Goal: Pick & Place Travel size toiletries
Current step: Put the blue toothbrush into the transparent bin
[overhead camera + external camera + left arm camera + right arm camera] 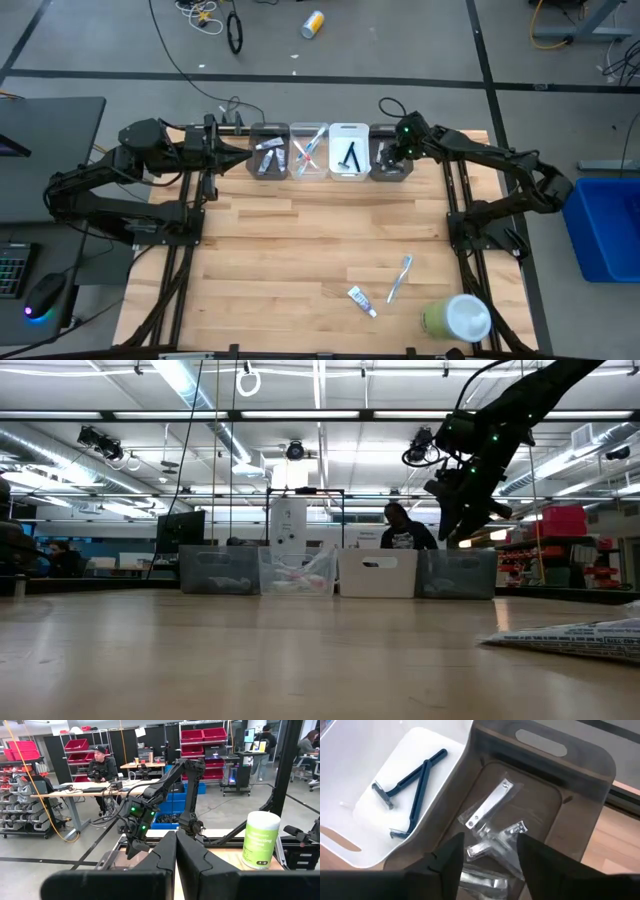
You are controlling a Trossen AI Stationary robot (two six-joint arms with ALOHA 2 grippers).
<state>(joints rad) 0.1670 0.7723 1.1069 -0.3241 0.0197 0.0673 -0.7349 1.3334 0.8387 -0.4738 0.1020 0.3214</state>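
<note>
The right gripper [487,851] hangs over the grey bin [580,795], fingers parted and holding nothing — wrapped nail clippers [487,810] lie directly beneath them. Two dark razors [410,785] sit in the white bin [350,820] just beside it. The left gripper [176,851] waits closed and empty — a toothbrush [400,277] and toothpaste tube [361,299] lie well apart from both.

Both arms are matte black, built of thick angular links on slim black frame rails. The right arm [490,170] carries small green lights near its wrist [406,130] and a looped black cable. The left arm [120,175] ends in smooth, dark, wedge-shaped fingers [162,860].
</note>
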